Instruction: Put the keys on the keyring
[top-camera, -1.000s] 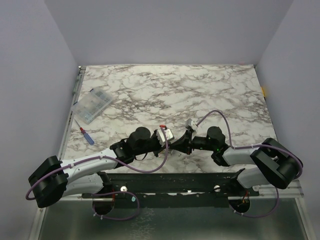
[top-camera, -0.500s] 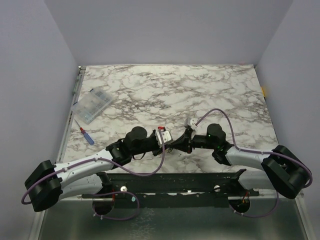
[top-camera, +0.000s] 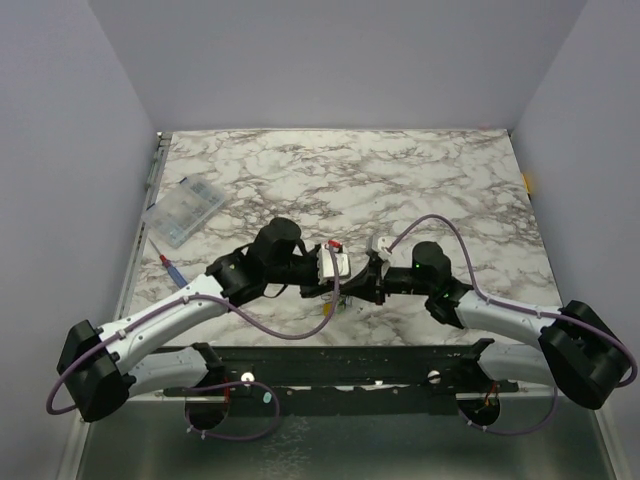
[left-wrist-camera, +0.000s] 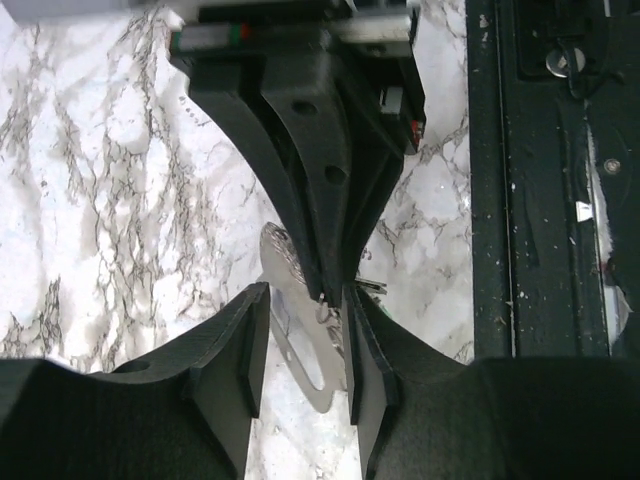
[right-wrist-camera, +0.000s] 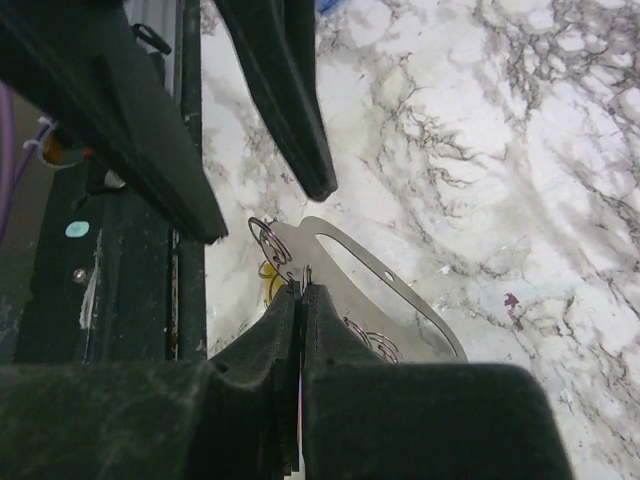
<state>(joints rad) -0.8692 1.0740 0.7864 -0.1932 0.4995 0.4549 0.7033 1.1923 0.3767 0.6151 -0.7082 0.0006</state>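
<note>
Marble table (top-camera: 420, 180), one keyring (right-wrist-camera: 268, 238) — one clear box (top-camera: 184, 211)

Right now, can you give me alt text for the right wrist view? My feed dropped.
The right end effector, shut, pinches the edge of a flat silvery metal piece with a thin wire keyring beside its near end, over the marble table. The left end effector hangs open close above, its two fingers apart.
</note>
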